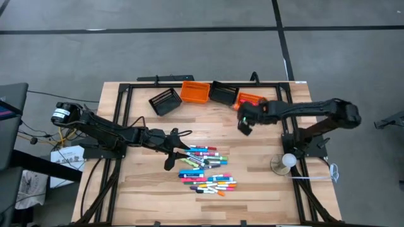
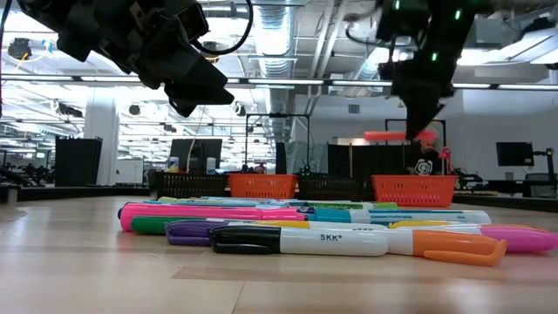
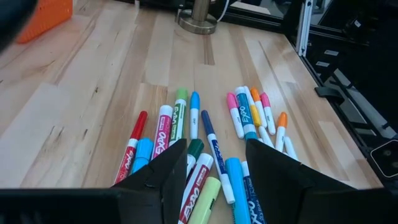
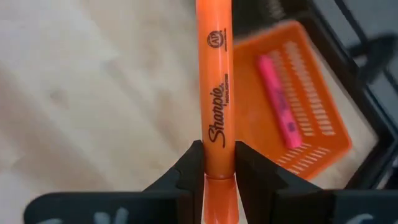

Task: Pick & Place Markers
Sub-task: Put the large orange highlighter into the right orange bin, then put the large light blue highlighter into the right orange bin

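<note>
Markers piled at frame centre, one orange marker in my right grip.

The table carries four bins along its upper edge; my right gripper, right of centre, is clamped on an orange marker beside the rightmost orange bin, where a pink marker lies. My left gripper, fingers spread and empty, hovers at the left edge of the markers.

1. Four small bins stood in a row at the table's upper centre: two black bins and two orange bins.
2. Roughly twenty markers lay piled at lower centre.
3. One orange marker was held.
4. One pink marker lay inside an orange bin.
</note>
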### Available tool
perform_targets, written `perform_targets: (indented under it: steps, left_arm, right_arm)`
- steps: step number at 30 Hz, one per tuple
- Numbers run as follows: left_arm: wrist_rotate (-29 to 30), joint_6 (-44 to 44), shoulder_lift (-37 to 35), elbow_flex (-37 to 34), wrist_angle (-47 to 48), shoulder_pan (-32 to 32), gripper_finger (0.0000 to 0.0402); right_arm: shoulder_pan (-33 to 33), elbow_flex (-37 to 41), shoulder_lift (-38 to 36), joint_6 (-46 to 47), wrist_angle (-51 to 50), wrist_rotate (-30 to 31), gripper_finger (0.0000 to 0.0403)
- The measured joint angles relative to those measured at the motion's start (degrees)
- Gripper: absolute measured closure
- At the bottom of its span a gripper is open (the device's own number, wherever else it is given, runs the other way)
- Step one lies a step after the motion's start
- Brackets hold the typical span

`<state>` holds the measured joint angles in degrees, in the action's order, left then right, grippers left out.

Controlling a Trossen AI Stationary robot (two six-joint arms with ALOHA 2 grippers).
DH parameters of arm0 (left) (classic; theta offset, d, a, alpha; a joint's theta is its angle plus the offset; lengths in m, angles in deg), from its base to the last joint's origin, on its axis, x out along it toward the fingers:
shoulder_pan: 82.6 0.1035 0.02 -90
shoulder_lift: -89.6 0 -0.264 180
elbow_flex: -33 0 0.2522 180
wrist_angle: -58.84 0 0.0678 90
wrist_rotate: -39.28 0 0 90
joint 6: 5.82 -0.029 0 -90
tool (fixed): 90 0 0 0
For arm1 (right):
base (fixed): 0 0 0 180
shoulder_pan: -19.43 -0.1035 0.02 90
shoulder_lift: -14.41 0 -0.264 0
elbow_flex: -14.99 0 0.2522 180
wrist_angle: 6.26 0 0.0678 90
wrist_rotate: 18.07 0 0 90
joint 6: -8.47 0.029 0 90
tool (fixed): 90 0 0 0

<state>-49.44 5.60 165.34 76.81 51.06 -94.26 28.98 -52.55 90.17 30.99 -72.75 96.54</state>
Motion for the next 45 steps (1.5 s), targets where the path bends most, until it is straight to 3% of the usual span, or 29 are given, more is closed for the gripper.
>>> perform_targets:
  steps: [6, 10, 25, 36, 45]
  left_arm:
    - [0.0, 0.0, 0.0, 0.0, 0.0, 0.0, 0.0236]
    - [0.0, -0.2, 0.0, 0.0, -0.1, 0.0, 0.0236]
    - [0.0, -0.2, 0.0, 0.0, -0.2, 0.0, 0.0236]
    - [0.0, -0.2, 0.0, 0.0, -0.2, 0.0, 0.0236]
    - [0.0, -0.5, 0.0, 0.0, -0.2, 0.0, 0.0236]
  right_arm:
    - [11.9, 4.8, 1.0, 1.5, 2.5, 0.2, 0.0337]
    - [15.4, 5.3, 3.8, 1.5, 2.7, 2.0, 0.0337]
    - [15.6, 5.3, 7.6, -2.5, 5.4, 2.6, 0.0333]
    - [15.7, 5.3, 7.6, -0.1, 6.1, 2.6, 0.0256]
    - [10.1, 5.3, -0.1, 6.4, 10.0, 11.7, 0.0232]
